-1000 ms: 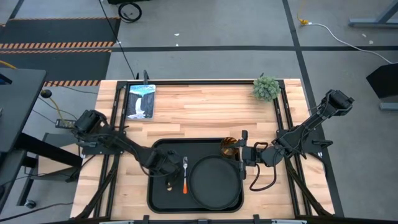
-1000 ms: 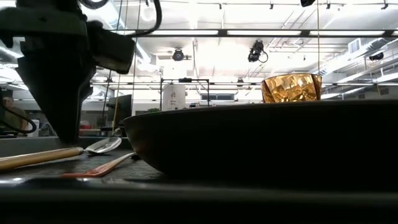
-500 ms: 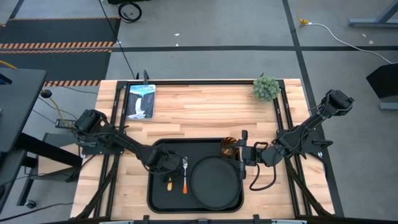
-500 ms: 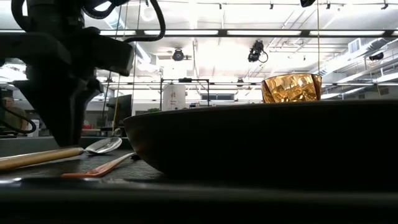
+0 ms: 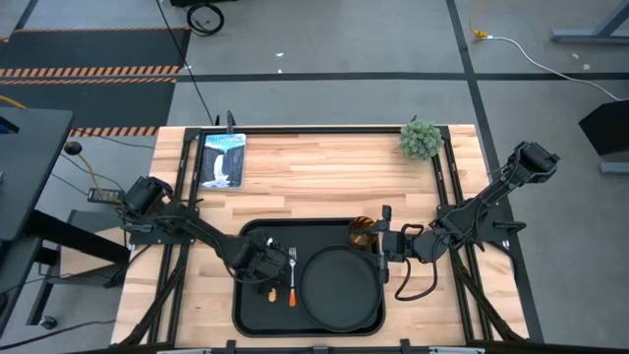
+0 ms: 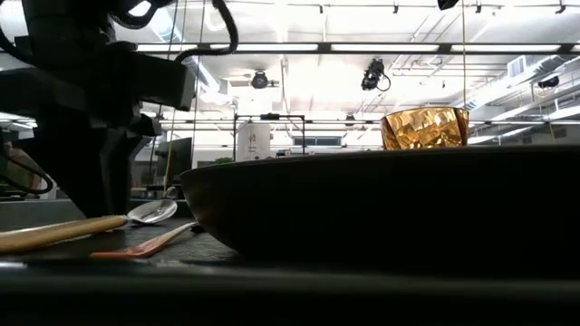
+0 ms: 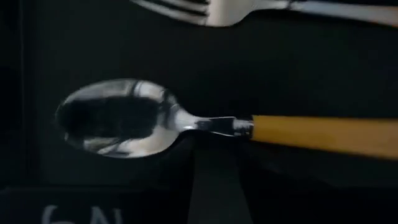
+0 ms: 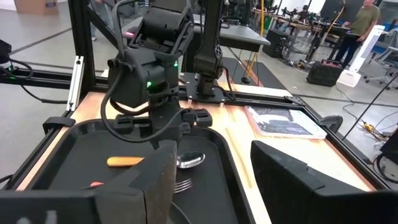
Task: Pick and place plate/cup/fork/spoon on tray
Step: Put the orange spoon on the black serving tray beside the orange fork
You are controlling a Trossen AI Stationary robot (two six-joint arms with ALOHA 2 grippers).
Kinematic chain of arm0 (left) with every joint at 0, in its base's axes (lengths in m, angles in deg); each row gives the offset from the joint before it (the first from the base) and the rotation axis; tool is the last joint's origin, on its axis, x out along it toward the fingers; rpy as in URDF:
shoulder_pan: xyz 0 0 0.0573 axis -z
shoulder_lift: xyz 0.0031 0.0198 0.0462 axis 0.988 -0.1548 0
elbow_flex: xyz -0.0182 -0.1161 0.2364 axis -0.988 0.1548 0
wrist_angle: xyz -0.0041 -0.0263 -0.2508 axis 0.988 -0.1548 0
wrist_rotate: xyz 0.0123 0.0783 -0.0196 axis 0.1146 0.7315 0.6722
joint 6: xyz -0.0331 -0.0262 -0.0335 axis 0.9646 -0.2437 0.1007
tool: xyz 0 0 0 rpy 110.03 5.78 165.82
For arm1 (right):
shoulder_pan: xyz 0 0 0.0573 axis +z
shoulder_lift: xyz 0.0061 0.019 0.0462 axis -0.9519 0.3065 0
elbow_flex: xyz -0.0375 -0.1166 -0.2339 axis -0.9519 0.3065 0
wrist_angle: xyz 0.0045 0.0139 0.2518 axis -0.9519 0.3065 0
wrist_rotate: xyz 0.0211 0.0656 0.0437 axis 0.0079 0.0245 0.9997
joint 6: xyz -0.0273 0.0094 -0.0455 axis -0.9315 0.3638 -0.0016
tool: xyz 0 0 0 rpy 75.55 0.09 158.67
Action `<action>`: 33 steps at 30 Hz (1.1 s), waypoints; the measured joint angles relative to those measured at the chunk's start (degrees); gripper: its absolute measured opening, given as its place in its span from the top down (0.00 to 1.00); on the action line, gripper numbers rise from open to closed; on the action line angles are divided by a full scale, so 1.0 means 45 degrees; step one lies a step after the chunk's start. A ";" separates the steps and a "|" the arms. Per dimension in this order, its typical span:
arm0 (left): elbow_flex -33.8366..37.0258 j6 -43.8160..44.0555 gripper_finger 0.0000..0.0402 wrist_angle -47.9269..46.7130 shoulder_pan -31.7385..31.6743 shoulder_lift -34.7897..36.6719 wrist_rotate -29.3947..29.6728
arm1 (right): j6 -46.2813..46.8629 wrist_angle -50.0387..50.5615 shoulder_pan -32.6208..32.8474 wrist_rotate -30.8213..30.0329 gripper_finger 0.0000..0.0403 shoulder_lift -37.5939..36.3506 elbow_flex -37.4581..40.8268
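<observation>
The bench [image 5: 324, 172] carries the tray [image 5: 254, 315] at its near edge, and everything I was asked to gather already lies inside that rim. The plate [image 5: 340, 286] fills the tray's right half; the cup [image 5: 362, 234] stands in the back right corner, just beside my right claw [image 5: 384, 244], which waits at the tray's right rim with its fingers apart and nothing between them. The fork [image 5: 292, 270] lies just left of the plate, tines toward the back of the bench and orange handle toward the front. The spoon [image 7: 186, 124] lies one place further left, parallel to the fork, and my left claw [image 5: 263, 270] hangs directly over it, so close that from above my own wrist hides most of it. My left wrist camera looks straight down on the bowl and the handle stretched out flat on the tray floor; my fingers do not clearly show there, so I cannot tell how they stand, though the spoon appears to rest free on the tray. My left arm is plainly the nearer one to the cutlery. I judge the task essentially complete; the coming move is to shift the spoon toward the fork with the left claw.
</observation>
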 joint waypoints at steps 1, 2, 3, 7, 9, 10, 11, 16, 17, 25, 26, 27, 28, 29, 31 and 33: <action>0.0000 -0.0005 0.69 0.0119 0.0048 0.0000 -0.0046 | 0.0000 -0.0024 0.0000 0.0001 0.47 0.0000 0.0000; 0.0000 -0.0010 0.69 0.0231 0.0093 0.0000 -0.0180 | -0.0003 -0.0021 0.0000 -0.0002 0.47 0.0000 0.0000; 0.0000 -0.0010 0.69 0.0383 0.0123 0.0000 -0.0250 | -0.0015 -0.0021 0.0000 0.0001 0.47 0.0000 0.0000; 0.0000 -0.0007 0.69 0.0746 0.0205 0.0000 -0.0345 | -0.0014 -0.0021 0.0000 0.0002 0.47 0.0000 0.0000; 0.0000 -0.0005 0.69 0.0662 0.0258 -0.0005 -0.0340 | -0.0015 -0.0021 0.0000 0.0001 0.47 0.0000 0.0000; 0.0000 -0.0010 0.69 0.0575 0.0259 0.0000 -0.0335 | -0.0015 -0.0021 0.0000 0.0003 0.47 0.0000 0.0000; 0.0000 -0.0006 0.69 0.0463 0.0262 0.0000 -0.0340 | -0.0015 -0.0021 0.0000 -0.0002 0.47 0.0000 0.0000; -0.0009 0.0937 0.69 -0.0360 0.0239 0.0121 -0.0473 | -0.0201 -0.0016 0.0079 -0.0003 0.47 -0.0002 0.0000; -0.0015 0.1119 0.69 -0.0562 0.0201 0.0130 -0.0499 | -0.0290 -0.0016 0.0103 -0.0002 0.47 -0.0011 0.0000; -0.0005 0.1101 0.69 -0.2446 -0.0161 0.0199 0.1369 | -0.0559 -0.0060 -0.0117 -0.0216 0.47 -0.0029 0.0000; -0.0010 0.1098 0.69 -0.2595 -0.0218 0.0199 0.1688 | -0.0559 -0.0116 -0.0140 -0.0239 0.47 -0.0029 0.0000; -0.0010 0.1082 0.69 -0.2731 -0.0283 0.0199 0.1960 | -0.0554 -0.0165 -0.0141 -0.0245 0.47 -0.0029 0.0000; -0.0009 0.0995 0.69 -0.2869 -0.0349 0.0194 0.2250 | -0.0554 -0.0167 -0.0137 -0.0245 0.47 -0.0029 0.0000; -0.0005 0.0850 0.69 -0.2947 -0.0421 0.0194 0.2544 | -0.0554 -0.0167 -0.0122 -0.0243 0.47 -0.0029 0.0000; -0.0005 0.0759 0.69 -0.2855 -0.0566 0.0194 0.3058 | -0.0554 -0.0256 -0.0072 -0.0249 0.47 -0.0029 0.0000; -0.0005 0.0753 0.69 -0.2877 -0.0727 0.0194 0.3373 | -0.0559 -0.0315 -0.0005 -0.0245 0.47 -0.0029 0.0000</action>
